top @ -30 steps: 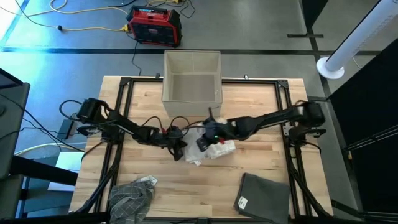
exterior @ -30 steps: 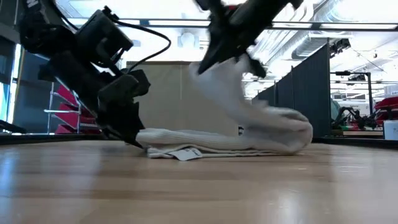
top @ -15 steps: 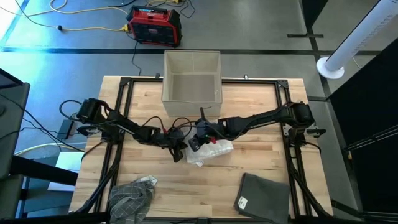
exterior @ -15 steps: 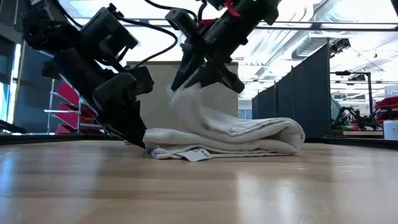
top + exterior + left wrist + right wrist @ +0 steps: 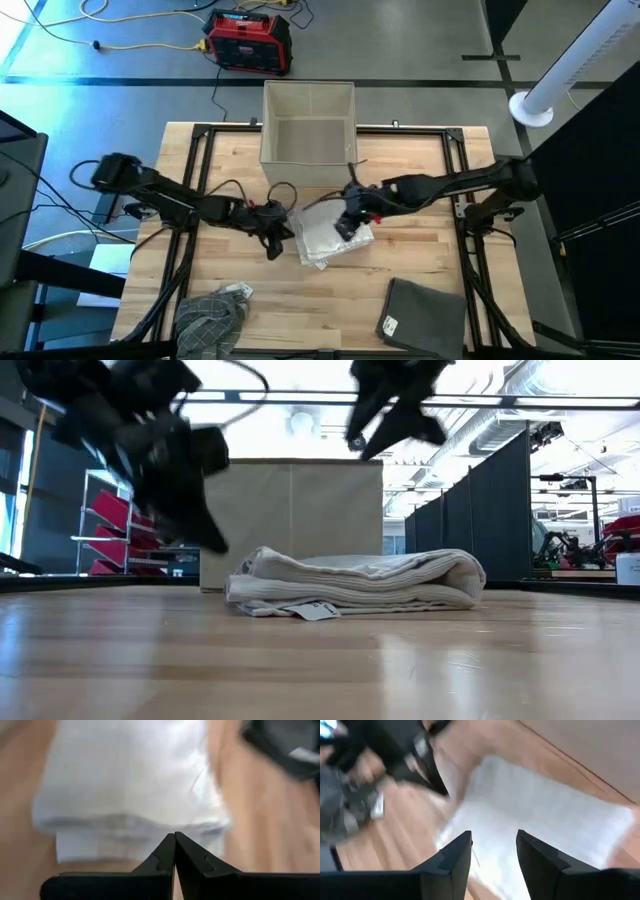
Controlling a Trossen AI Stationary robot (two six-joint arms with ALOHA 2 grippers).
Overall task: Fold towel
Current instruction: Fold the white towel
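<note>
While the folded white towel lies before the bin, left gripper hangs closed; right gripper open, empty.

The folded towel lies near the middle of the table, just in front of the open box at the far edge. The left gripper is beside the towel's left edge — the right gripper is above its right part. A crumpled cloth lies at the near left corner, a folded cloth at the near right.
</note>
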